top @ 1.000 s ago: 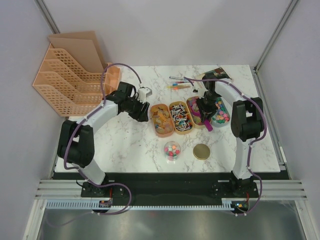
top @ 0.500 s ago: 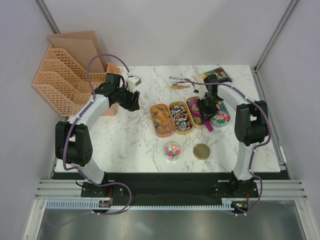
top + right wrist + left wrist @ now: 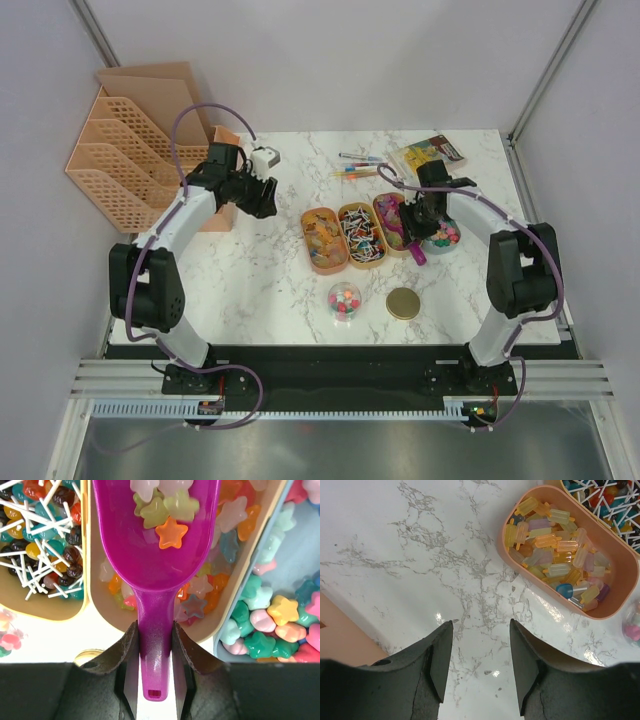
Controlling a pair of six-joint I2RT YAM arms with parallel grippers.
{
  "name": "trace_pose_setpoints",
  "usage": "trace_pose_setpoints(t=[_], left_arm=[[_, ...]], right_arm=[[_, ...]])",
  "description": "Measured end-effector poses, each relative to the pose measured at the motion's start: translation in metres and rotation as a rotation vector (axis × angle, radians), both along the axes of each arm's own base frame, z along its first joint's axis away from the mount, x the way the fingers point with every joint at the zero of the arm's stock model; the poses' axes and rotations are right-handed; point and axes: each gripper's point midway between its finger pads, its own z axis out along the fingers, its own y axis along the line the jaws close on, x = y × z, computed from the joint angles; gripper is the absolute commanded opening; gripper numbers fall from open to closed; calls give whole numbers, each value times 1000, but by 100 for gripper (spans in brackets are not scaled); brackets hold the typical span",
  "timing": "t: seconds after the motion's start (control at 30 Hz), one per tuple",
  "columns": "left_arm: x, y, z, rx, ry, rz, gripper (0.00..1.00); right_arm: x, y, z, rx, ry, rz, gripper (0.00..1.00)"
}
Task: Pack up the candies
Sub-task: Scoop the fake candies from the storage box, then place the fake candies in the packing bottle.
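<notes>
Four oval trays of candies stand in a row: yellow-orange gummies [image 3: 324, 240], unwrapped stick candies [image 3: 361, 235], star candies [image 3: 390, 215] and pastel pieces [image 3: 445, 233]. My right gripper [image 3: 153, 647] is shut on the handle of a purple scoop [image 3: 155, 555], which holds a few star candies [image 3: 167, 522] over the star tray [image 3: 227, 585]. A small clear jar [image 3: 344, 300] with some candies and a gold lid [image 3: 404, 303] sit in front of the trays. My left gripper [image 3: 481, 645] is open and empty over bare marble, left of the gummies [image 3: 555, 542].
A peach file organiser [image 3: 130, 160] stands at the back left, close to my left arm. Thin coloured pens [image 3: 355, 172] and a printed packet [image 3: 432, 153] lie behind the trays.
My left arm has swung back and left, away from the trays toward the organiser. My right gripper has stayed in place with the scoop still in it.
</notes>
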Motion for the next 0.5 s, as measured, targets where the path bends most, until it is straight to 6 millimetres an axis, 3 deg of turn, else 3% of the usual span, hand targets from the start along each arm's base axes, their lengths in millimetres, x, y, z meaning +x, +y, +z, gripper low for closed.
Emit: trace_pose_setpoints(t=[0.4,0.5], left_arm=[[15,8,26,31,-63,-6,57],[20,9,31,31,-75,-1,57]], right_arm=[[-10,-5,5,44,-161,-29,0],[-13,-9,16,33,-200,24,0]])
